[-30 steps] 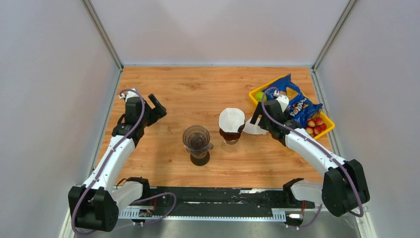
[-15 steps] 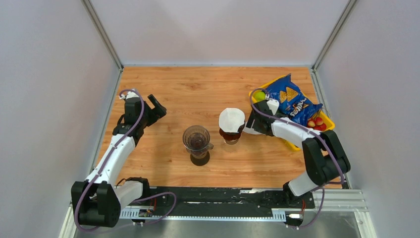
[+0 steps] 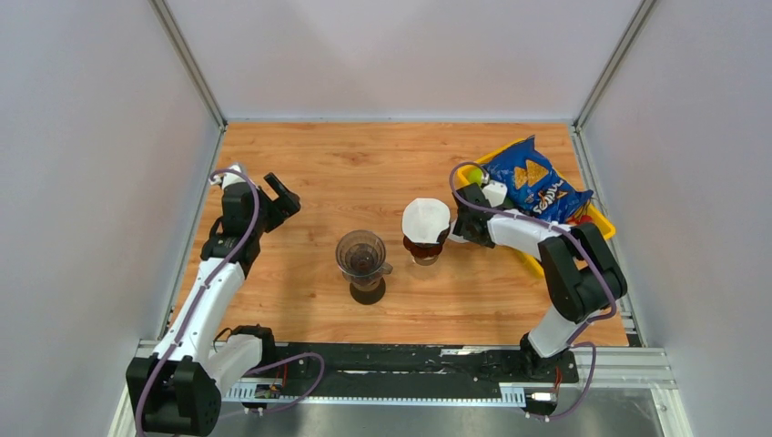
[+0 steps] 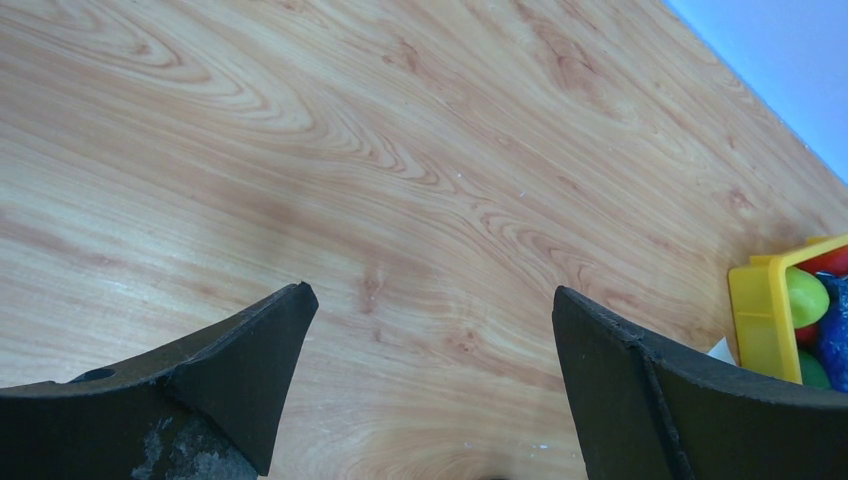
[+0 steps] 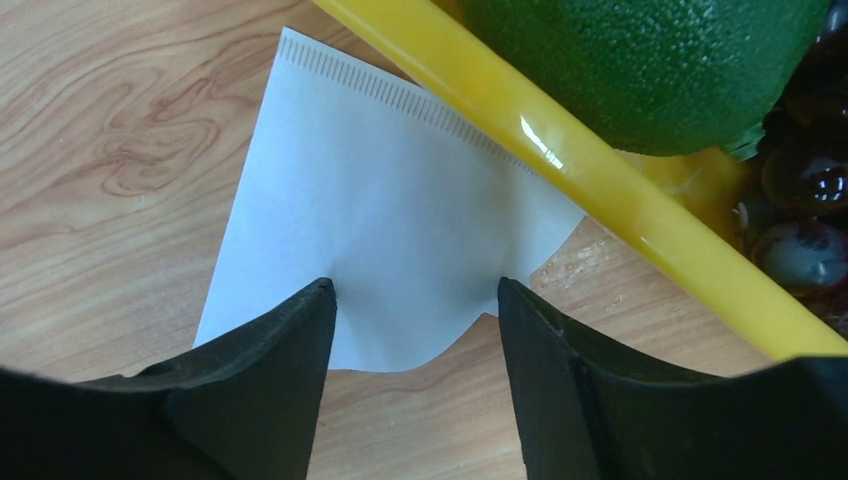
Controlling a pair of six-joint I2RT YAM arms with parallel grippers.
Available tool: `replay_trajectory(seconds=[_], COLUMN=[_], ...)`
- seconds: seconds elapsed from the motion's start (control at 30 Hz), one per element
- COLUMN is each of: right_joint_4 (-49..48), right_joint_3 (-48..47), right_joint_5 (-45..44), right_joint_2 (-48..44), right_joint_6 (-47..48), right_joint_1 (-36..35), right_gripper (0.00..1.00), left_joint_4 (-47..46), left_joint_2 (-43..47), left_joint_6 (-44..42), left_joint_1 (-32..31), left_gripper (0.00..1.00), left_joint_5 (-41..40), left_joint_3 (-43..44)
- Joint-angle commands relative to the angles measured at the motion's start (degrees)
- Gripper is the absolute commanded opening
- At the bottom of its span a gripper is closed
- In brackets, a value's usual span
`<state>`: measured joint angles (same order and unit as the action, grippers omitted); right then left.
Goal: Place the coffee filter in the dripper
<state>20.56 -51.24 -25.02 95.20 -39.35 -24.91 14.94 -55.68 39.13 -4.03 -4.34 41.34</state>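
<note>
A clear glass dripper [image 3: 362, 255] with a handle stands mid-table. Right of it a brown glass cup [image 3: 424, 248] carries a white cone filter [image 3: 426, 218]. Another white coffee filter [image 5: 400, 200] lies flat on the wood against the yellow tray's rim [image 5: 560, 130]; the right arm hides it in the top view. My right gripper [image 5: 415, 300] is open, low over this filter's near edge, a finger on each side; it is just right of the cup in the top view [image 3: 462, 228]. My left gripper [image 3: 280, 196] is open and empty over bare wood at the left [image 4: 430, 330].
A yellow tray [image 3: 596, 238] at the right holds a blue chip bag [image 3: 535, 187], a green lime [image 5: 650, 60] and dark grapes [image 5: 800, 180]. The tray's corner also shows in the left wrist view [image 4: 765, 300]. Grey walls enclose the table.
The right arm has folded its elbow in and brought the gripper down over the flat filter by the tray. The left gripper has barely moved.
</note>
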Motion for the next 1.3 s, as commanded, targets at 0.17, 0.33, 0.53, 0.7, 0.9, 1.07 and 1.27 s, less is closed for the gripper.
replay_trajectory(seconds=[0.17, 0.33, 0.53, 0.7, 0.9, 1.07, 1.27], right_joint_4=[-0.1, -0.1, -0.1, -0.1, -0.1, -0.2, -2.1], right_joint_3=[-0.5, -0.7, -0.9, -0.7, -1.0, -3.7, -10.4], right_joint_5=[0.9, 1.1, 0.5, 0.5, -0.2, 0.9, 4.3], right_joint_2=[2.4, 0.5, -5.1, -12.0, -20.8, -27.5, -31.3], right_joint_6=[-1.8, -0.4, 3.0, 6.6, 10.2, 13.8, 19.3], right_joint_1=[-0.2, -0.2, -0.2, -0.2, -0.2, -0.1, -0.1], right_gripper=[0.45, 0.29, 0.17, 0.12, 0.10, 0.11, 0.12], left_joint_4=[0.3, 0.3, 0.1, -0.3, -1.7, -3.1, -7.7], left_joint_2=[1.8, 1.6, 2.0, 2.6, 3.3, 4.0, 4.9], left_joint_6=[-0.9, -0.9, -1.2, -1.6, -2.2, -3.0, -3.8], left_joint_1=[0.4, 0.4, 0.4, 0.4, 0.4, 0.4, 0.4], left_gripper=[1.00, 1.00, 1.00, 1.00, 1.00, 1.00, 1.00], left_joint_5=[-1.1, -0.7, 0.1, 1.2, 3.8, 8.1, 19.2], left_joint_3=[-0.5, -0.3, -0.3, -0.5, -0.8, -0.8, -0.7])
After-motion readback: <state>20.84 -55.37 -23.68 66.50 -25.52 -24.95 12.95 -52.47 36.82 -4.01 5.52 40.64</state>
